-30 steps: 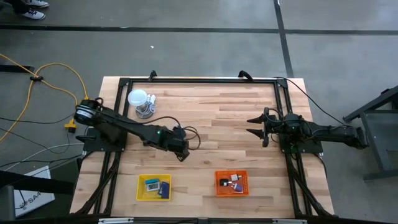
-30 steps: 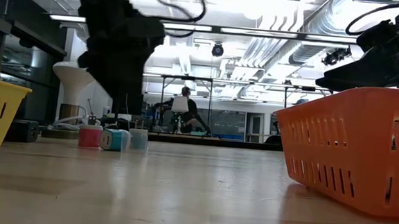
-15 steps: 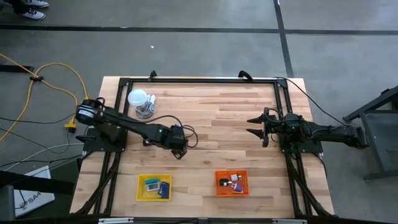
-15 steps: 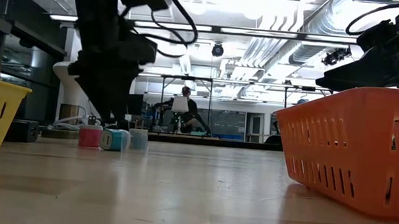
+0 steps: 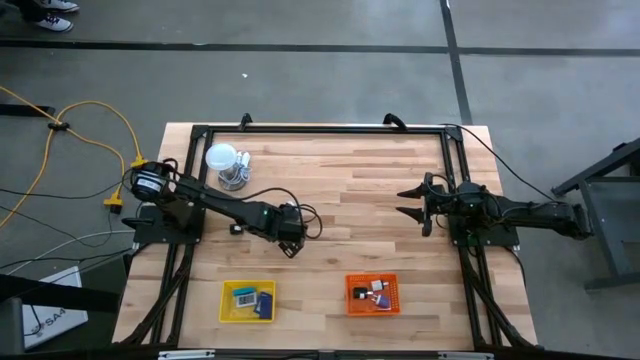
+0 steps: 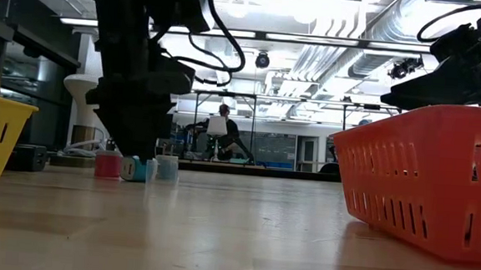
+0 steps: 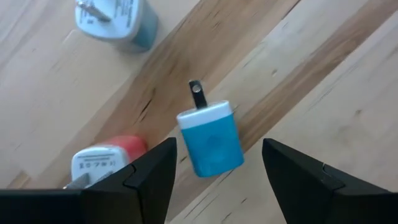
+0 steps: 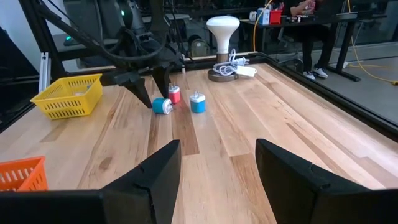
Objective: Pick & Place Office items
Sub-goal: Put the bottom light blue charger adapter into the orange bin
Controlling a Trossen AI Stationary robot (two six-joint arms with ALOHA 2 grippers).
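We have swung our left gripper (image 7: 211, 180) down over a little blue plug (image 7: 210, 138). A moment ago it hung higher and farther from the plugs. Now its fingers stand apart with the plug between them, not touching yet, so we think grabbing comes next. A red plug (image 7: 102, 158) and a teal plug (image 7: 117, 22) lie nearby. Across the table, our right gripper (image 5: 412, 203) waits open, unmoved.

overhead, table-level, two wrist views
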